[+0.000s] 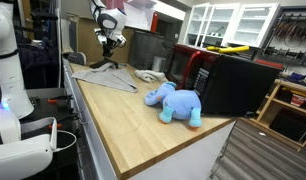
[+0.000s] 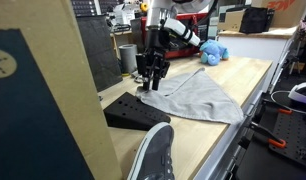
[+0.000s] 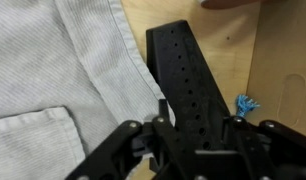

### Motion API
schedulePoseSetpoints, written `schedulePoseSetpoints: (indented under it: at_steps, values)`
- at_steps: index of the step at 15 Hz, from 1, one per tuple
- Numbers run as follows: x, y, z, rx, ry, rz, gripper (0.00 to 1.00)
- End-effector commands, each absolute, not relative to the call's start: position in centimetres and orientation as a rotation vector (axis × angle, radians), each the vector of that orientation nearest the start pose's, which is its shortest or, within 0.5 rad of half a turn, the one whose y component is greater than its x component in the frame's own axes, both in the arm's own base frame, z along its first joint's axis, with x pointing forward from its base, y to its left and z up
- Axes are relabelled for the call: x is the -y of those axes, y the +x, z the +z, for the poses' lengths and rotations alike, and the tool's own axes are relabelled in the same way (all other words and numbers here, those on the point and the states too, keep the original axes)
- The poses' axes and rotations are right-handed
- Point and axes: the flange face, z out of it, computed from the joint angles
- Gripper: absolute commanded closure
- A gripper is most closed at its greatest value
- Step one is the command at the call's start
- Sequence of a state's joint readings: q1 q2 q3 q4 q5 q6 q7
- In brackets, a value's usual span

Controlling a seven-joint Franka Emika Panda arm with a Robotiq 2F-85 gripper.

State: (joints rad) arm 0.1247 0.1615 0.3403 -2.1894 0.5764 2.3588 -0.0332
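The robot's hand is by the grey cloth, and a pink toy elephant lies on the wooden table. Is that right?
Not quite. The toy elephant is blue, not pink; both exterior views show it. The rest holds: the hand is by the grey cloth, and the elephant lies on the wooden table.

A grey cloth point(image 2: 198, 97) and a black perforated wedge point(image 2: 133, 110) are lying touching at one end of the wooden counter point(image 1: 133, 125), with a blue plush toy point(image 1: 176, 102) sitting near the other end.
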Motion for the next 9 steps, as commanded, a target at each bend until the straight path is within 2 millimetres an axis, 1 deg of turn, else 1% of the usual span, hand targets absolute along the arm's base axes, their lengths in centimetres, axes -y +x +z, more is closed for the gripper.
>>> schedulePoseSetpoints:
  at_steps: [1, 2, 4, 6, 9]
  values:
    - [-22.1, 49.7, 34.8, 0.146, -2.662, 0.166, 0.24]
    - [-21.1, 50.4, 35.0, 0.136, -2.675, 0.143, 0.17]
    - [-19.5, 51.6, 34.3, 0.112, -2.71, 0.091, 0.02]
    - [-18.3, 52.1, 33.0, 0.141, -2.749, 0.038, 0.0]
    - [-17.3, 53.1, 30.7, 0.174, -2.815, -0.057, 0.0]
